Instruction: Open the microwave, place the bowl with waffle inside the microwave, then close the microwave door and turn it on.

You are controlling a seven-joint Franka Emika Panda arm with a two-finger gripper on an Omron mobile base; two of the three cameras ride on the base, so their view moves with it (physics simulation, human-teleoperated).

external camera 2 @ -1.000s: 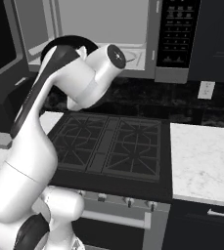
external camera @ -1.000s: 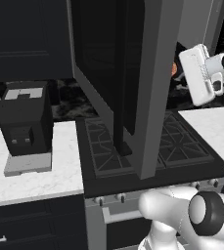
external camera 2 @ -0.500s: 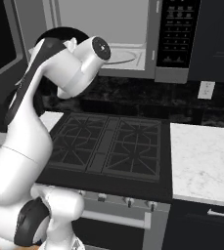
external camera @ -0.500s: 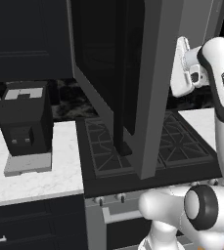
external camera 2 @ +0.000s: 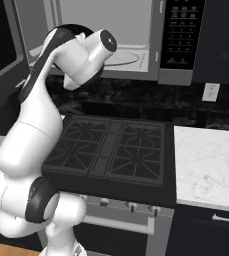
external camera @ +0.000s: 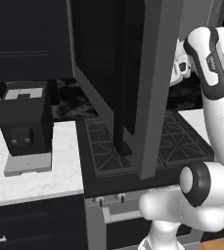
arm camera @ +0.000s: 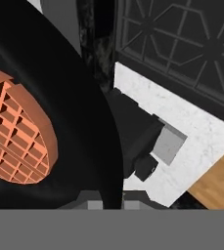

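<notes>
Jaws clamped on the shallow black bowl (arm camera: 79, 112) holding the orange-brown gridded waffle (arm camera: 18, 132); keep it level entering the grey-framed microwave (external camera 2: 136, 35) cavity.

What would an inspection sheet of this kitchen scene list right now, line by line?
Surface: white marble counter beside a black stove top.
Job's things: microwave above the stove, its microwave door swung wide open, cavity lit. The black bowl with the waffle sits right in front of the hand camera.
Clutter: black coffee machine on the left counter.
Gripper: fingertips close against the bowl's rim, apparently holding it; the grip itself is hard to see.
Cables: nothing seen.
Surroundings: dark cabinets, wall outlet, wooden floor.
</notes>
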